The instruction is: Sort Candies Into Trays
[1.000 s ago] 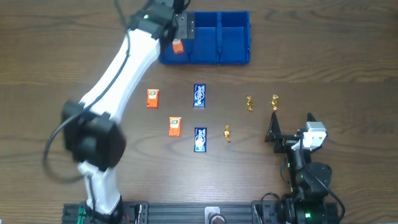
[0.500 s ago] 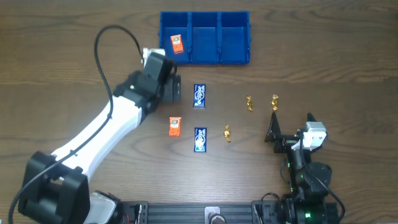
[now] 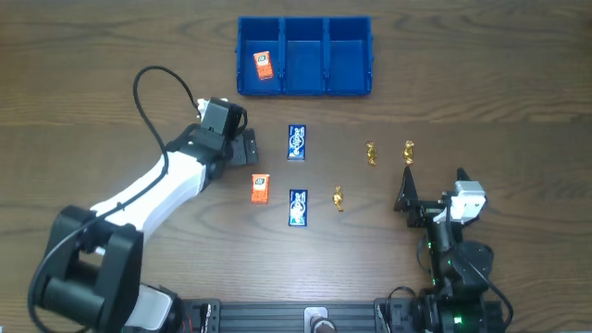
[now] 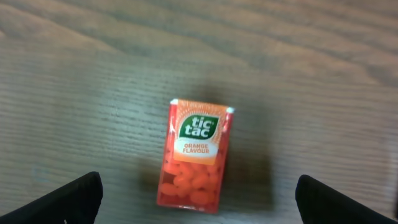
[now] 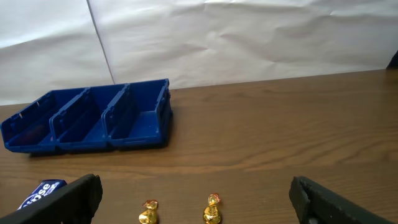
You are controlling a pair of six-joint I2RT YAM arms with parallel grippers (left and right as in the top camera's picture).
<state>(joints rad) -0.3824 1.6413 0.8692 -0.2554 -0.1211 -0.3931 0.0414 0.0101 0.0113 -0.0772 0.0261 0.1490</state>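
**Item 1.** Blue tray (image 3: 305, 91), three compartments side by side, upper centre of the top view, just short of the frame's top edge. We log a binned orange box (image 3: 264, 64) in the leftmost compartment.

**Item 2.** Left jaws, left of centre in the top view, below the tray's left corner. In the left wrist view we see them spread wide and holding nothing. A framed orange box (image 4: 196, 155) lies flat on the surface (image 4: 323, 93) between the two fingers, touching neither.

**Item 3.** Loose orange box (image 3: 261, 188), centre-left, just beside the lower blue packet (image 3: 297, 207). The upper blue packet (image 3: 297, 142) lies above that one, just right of the left jaws.

**Item 4.** Three gold candies, right of centre: a pair (image 3: 371, 154) (image 3: 409, 151) side by side and a single one (image 3: 338, 198) lower down, near the lower blue packet.

**Item 5.** Right jaws, lower right of the top view, spread wide and holding nothing, well apart from the tray. The rightmost gold candy sits near one fingertip.

**Item 6.** Room. We note a band of wood between the tray's lower rim and the top row of candies. Wood also shows between every item, and broad strips run along the left and right frame edges.
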